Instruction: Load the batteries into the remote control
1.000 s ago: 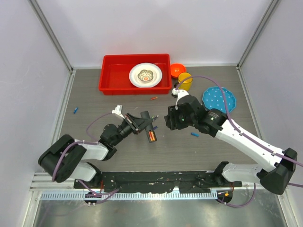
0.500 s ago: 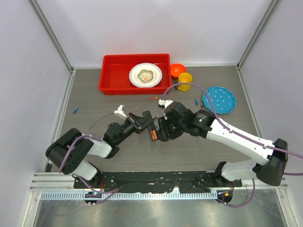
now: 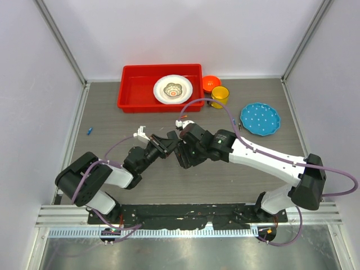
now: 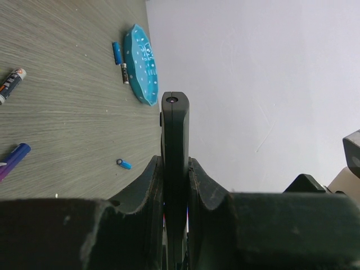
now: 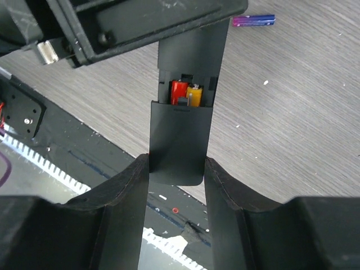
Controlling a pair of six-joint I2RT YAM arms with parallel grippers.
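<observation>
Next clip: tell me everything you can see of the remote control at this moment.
The remote control is a slim black bar that looks like plastic. It is clamped edge-on between the fingers of the left hand. Its recessed battery slot shows a red battery and an orange battery side by side. The flat black cover is only partly slid on, leaving part of the slot bare. The right hand appears closed on the cover's sides.
</observation>
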